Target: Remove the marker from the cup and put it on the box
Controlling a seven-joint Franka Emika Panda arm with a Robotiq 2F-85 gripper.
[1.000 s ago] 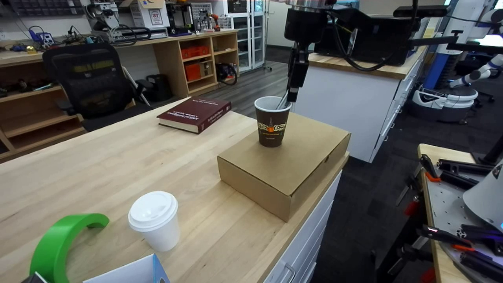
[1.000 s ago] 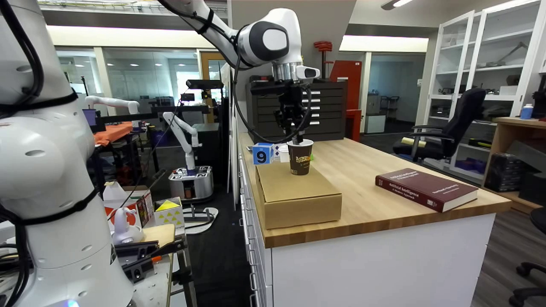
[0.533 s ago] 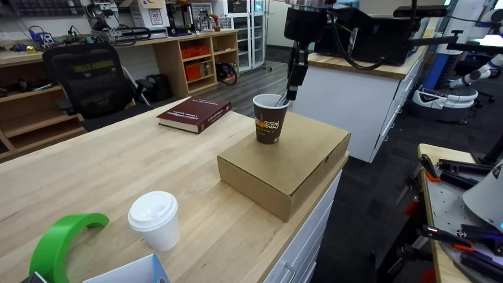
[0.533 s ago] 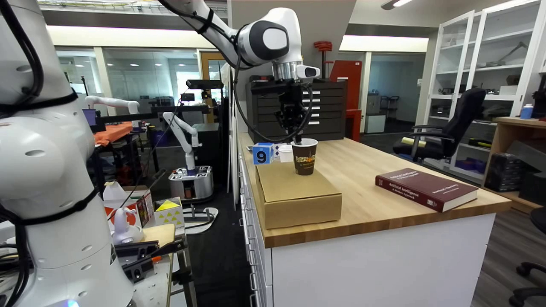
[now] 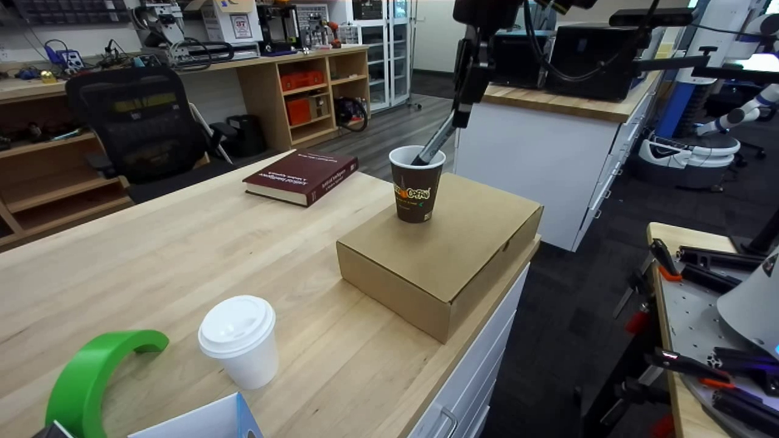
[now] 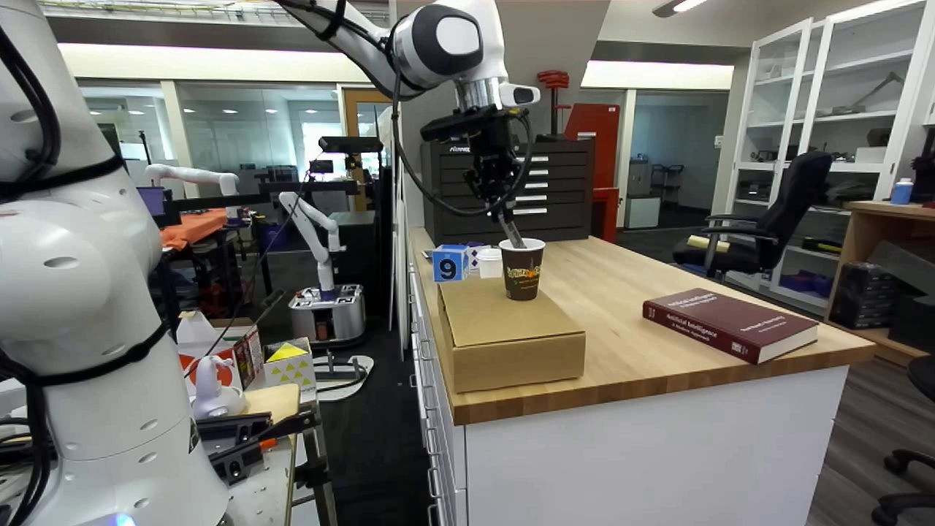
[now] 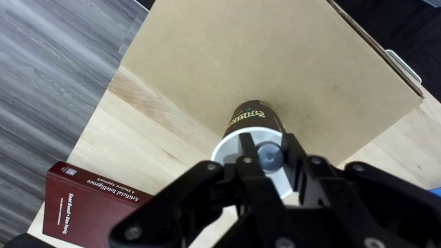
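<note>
The marker [image 5: 436, 141] is a slim grey stick, tilted, with its lower end inside the brown paper cup [image 5: 417, 194]. In an exterior view, my gripper [image 6: 504, 212] is above the cup, shut on the marker's upper part [image 6: 513, 231]. In the wrist view, the round end of the marker [image 7: 270, 157] sits between the fingers, over the mouth of the cup [image 7: 253, 117]. The cup [image 6: 523, 274] stands upright on the flat cardboard box [image 5: 444, 249]. The marker's lower tip is hidden in the cup. The box also shows in the wrist view [image 7: 275, 58].
A dark red book [image 5: 301, 176] lies on the wooden table [image 5: 182, 261] beyond the box. A white lidded cup [image 5: 238, 340], a green arch [image 5: 85, 377] and a blue number box [image 6: 450, 263] stand on the same table. The box lies along the table's edge.
My gripper has risen and tilted, drawing the marker partly up from the cup, so more of it shows. The cup shifted slightly and turned early on, then stayed on the box.
</note>
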